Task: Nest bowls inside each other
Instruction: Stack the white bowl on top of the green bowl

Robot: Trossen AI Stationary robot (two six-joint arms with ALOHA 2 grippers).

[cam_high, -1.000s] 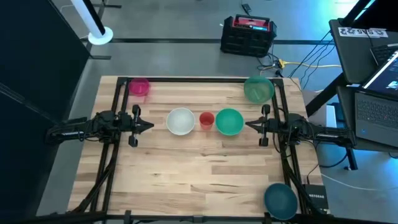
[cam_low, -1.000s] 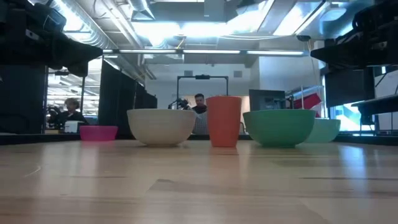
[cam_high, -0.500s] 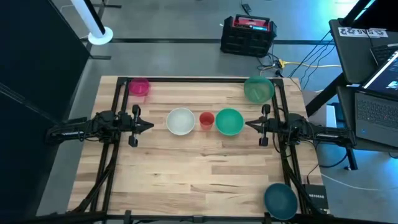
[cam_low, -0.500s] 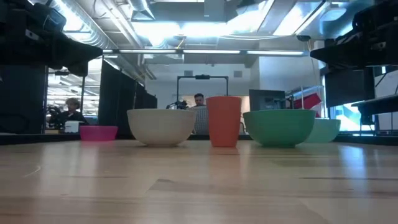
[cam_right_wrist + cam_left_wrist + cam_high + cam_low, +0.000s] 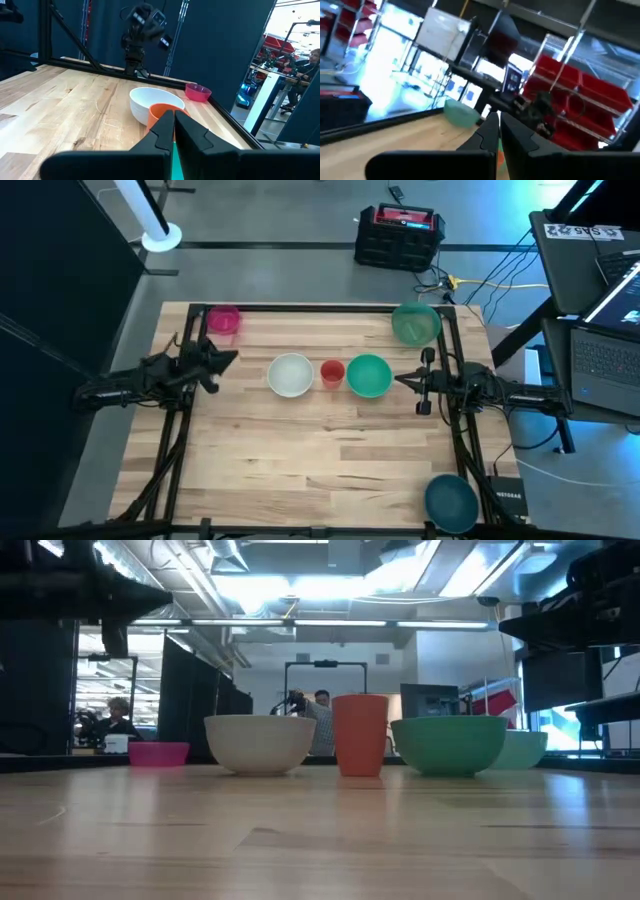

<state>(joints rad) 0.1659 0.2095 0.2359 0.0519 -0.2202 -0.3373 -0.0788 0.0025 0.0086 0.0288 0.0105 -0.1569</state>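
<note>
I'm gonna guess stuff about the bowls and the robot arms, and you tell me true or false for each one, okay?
1. The red cup stands between the white bowl and the green bowl. True.
2. The pink bowl sits inside the white bowl. False: it stands alone at a far corner of the table.
3. The left gripper is holding a bowl. False: it is shut on nothing, beside the white bowl.
4. The dark teal bowl sits at a near corner of the table, away from the others. True.
5. All five bowls are already stacked. False: none is nested yet; the pale green bowl also stands alone.
6. The right gripper is shut and empty, beside the green bowl. True.
</note>
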